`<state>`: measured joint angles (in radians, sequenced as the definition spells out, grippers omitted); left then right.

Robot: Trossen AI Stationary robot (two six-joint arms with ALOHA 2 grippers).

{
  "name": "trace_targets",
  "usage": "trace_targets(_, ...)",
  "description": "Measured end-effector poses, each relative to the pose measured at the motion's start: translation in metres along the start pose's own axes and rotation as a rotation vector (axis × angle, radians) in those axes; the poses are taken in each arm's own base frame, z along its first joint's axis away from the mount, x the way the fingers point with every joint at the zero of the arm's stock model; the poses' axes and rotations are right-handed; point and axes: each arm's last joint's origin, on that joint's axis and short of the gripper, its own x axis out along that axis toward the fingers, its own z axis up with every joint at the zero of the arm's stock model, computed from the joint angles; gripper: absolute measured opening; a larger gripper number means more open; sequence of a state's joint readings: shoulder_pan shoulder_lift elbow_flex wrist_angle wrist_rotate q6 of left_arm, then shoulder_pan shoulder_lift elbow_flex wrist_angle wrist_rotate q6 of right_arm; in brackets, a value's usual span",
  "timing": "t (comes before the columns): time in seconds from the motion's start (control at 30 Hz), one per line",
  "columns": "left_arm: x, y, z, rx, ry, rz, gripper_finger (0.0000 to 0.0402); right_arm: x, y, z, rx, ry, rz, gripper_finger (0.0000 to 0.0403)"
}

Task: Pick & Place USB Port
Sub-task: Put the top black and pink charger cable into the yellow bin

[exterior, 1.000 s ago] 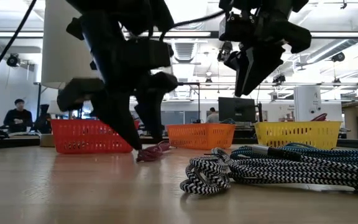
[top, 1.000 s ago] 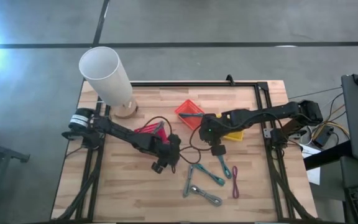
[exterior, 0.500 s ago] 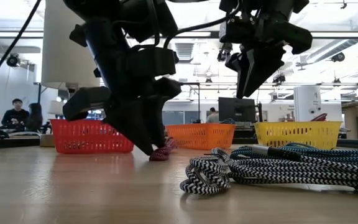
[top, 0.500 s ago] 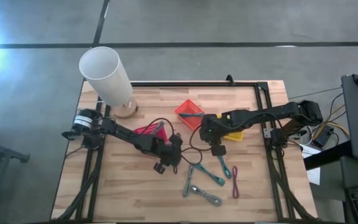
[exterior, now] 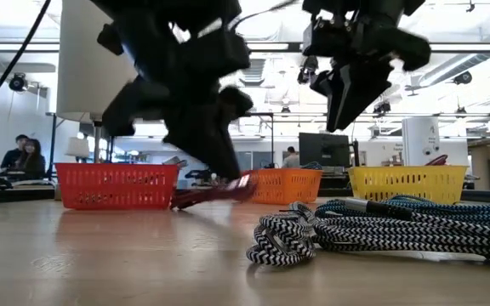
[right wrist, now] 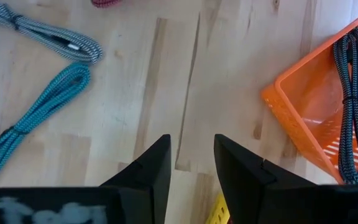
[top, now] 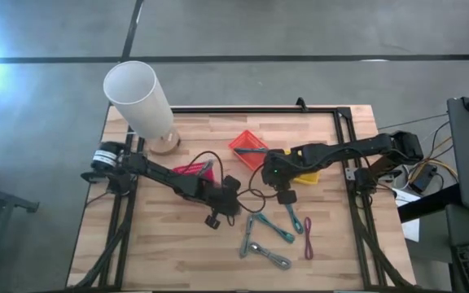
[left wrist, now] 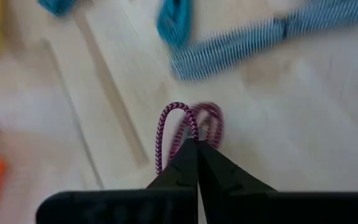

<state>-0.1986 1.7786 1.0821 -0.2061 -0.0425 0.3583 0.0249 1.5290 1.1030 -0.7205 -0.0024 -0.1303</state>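
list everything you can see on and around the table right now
baskets: 3; red, orange, yellow; table middle
black-white cable: 1, inside orange basket
magenta cable: 1, pinched in left hand
loose cables: teal, grey-striped, magenta; table front
white cylinder: 1, back left corner
people: 2, far left background
left hand: shut, table centre
right hand: open, empty, above table near orange basket

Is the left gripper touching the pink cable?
Touching. In the left wrist view the left gripper is shut on the pink cable, whose loop sticks out from between the tips. The low view shows the cable lifted off the table.
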Motion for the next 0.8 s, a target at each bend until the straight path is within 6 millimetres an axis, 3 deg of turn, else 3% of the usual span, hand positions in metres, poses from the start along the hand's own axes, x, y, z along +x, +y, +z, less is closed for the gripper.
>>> trace_targets(0.2, -0.025, 0.006, 0.013, -0.006, -0.103, 0.039, 0.0000, -0.031, 0.010, -0.005, 0.001, -0.065, 0.006, 0.0125)
trace_targets(0.33, -0.045, 0.011, 0.023, -0.017, -0.193, 0.092, 0.0000, -0.057, 0.018, -0.010, -0.020, -0.207, 0.006, 0.0129)
trace_targets(0.43, -0.065, 0.017, 0.033, -0.032, -0.289, 0.153, 0.0000, -0.063, 0.022, -0.016, -0.043, -0.372, -0.001, 0.0130)
trace_targets(0.63, -0.098, 0.025, 0.043, -0.056, -0.415, 0.251, 0.0000, -0.047, 0.025, -0.036, -0.090, -0.594, -0.025, 0.0134)
trace_targets(0.8, -0.111, 0.028, 0.044, -0.078, -0.449, 0.288, 0.0000, -0.026, 0.028, -0.044, -0.108, -0.723, 0.011, 0.0137)
